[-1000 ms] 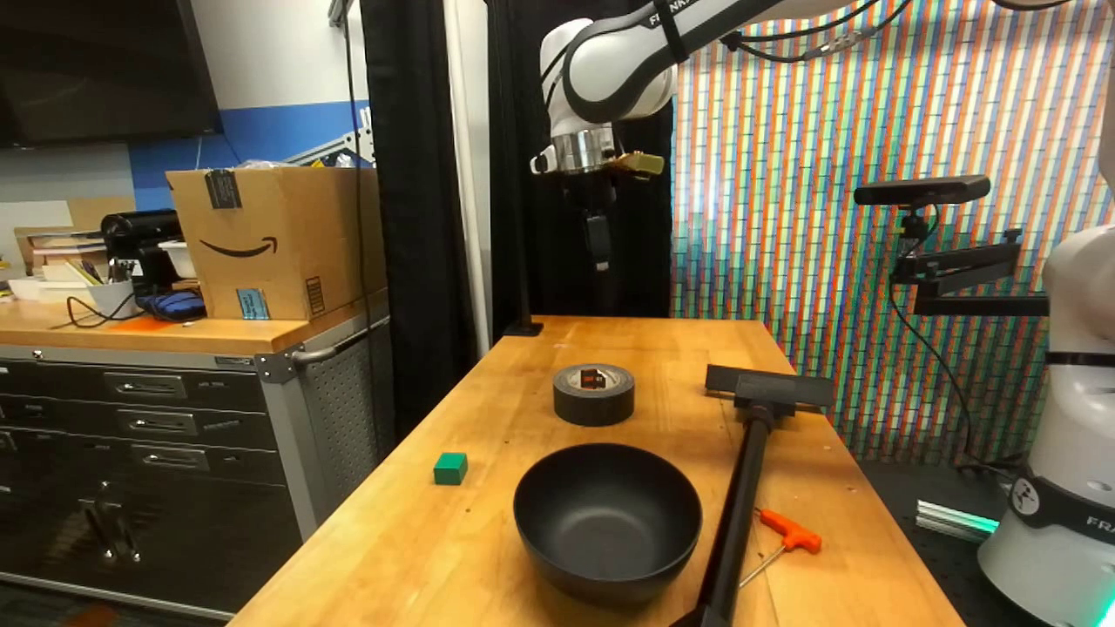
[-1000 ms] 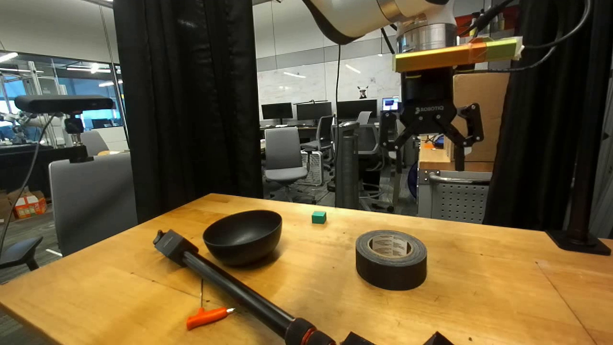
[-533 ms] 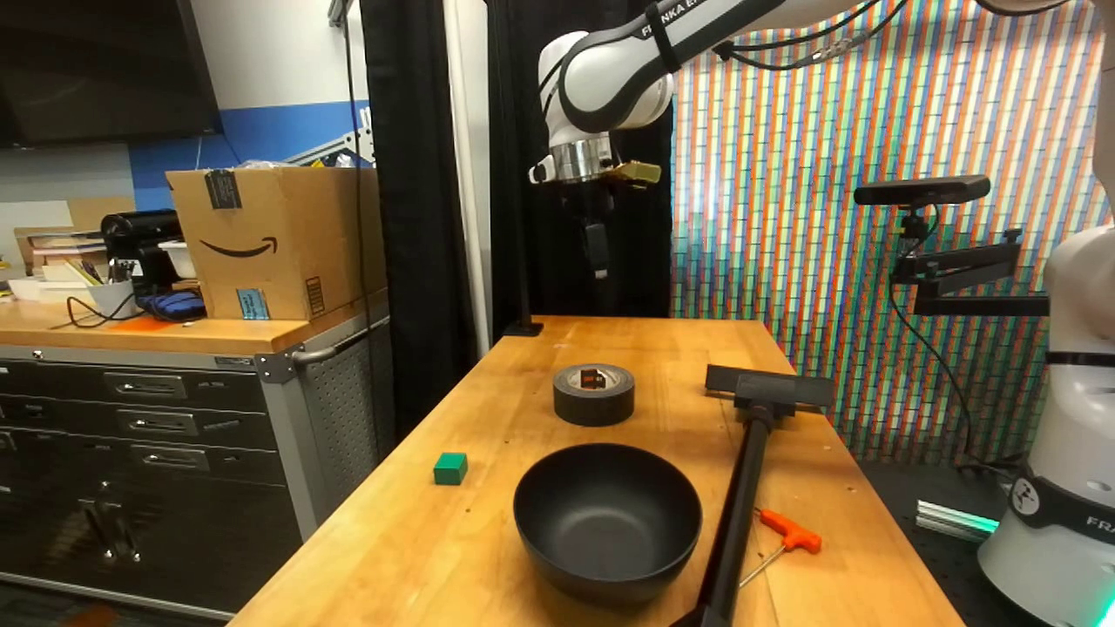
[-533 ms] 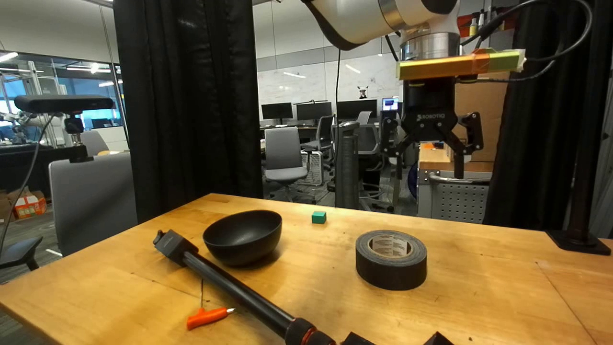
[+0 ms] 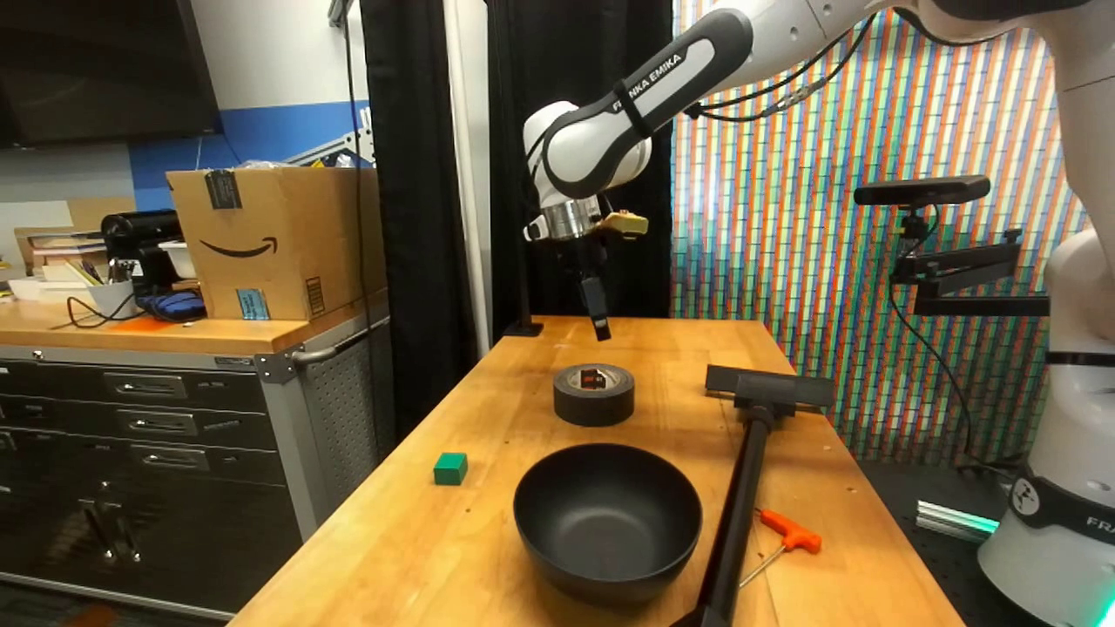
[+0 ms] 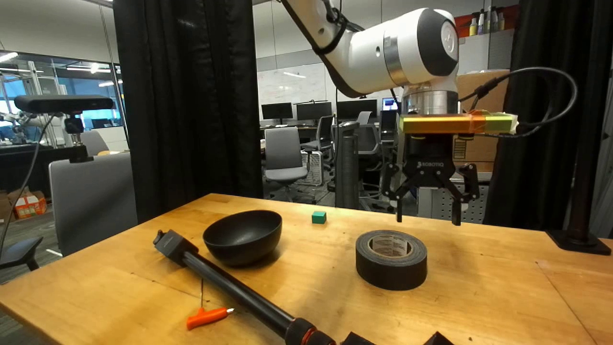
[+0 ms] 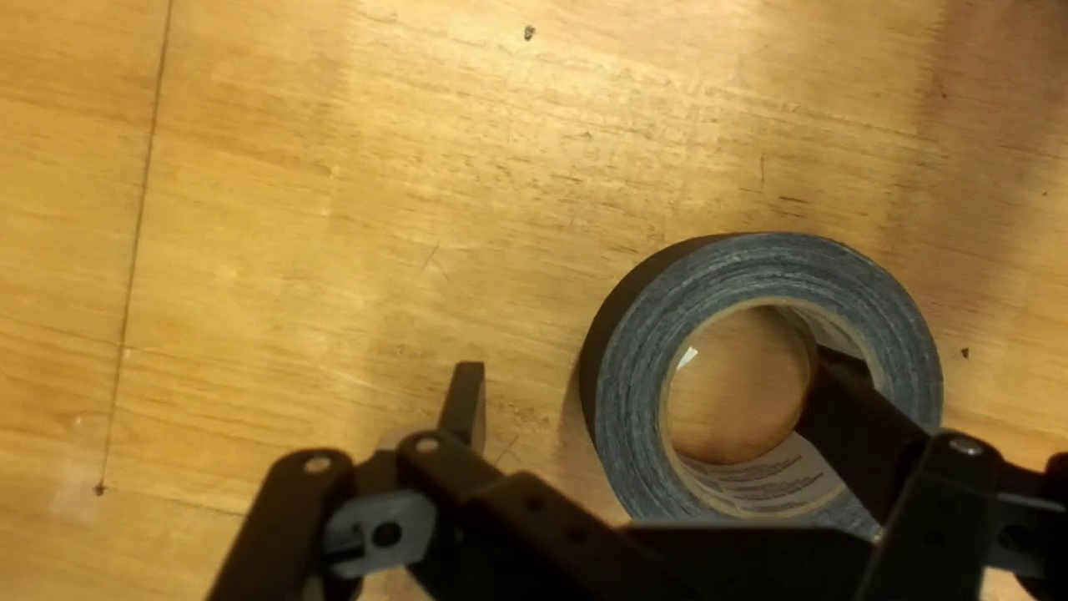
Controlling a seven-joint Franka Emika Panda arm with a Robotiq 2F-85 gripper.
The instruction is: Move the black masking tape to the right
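the gripper [image 6: 427, 220] hangs above the desk [image 6: 498, 297], its fingers [image 6: 456, 215] released and spread apart. the black masking tape [image 5: 594, 406] lies flat; in an exterior view it sits at the far side of the black bowl [image 5: 607, 522], with the green block [image 5: 450, 468] at near left and the long black tool [image 5: 739, 505] at right.

In an exterior view: worktop [image 5: 392, 557] free from tape roll [image 5: 594, 407] to far edge, stand base [image 5: 523, 329] at far left corner. Left edge lane passable, green cube [image 5: 450, 468] in it. Bowl [image 5: 607, 527] blocks near side. Black pole [image 5: 743, 488] plus orange hex key [image 5: 791, 531] crowd right edge.
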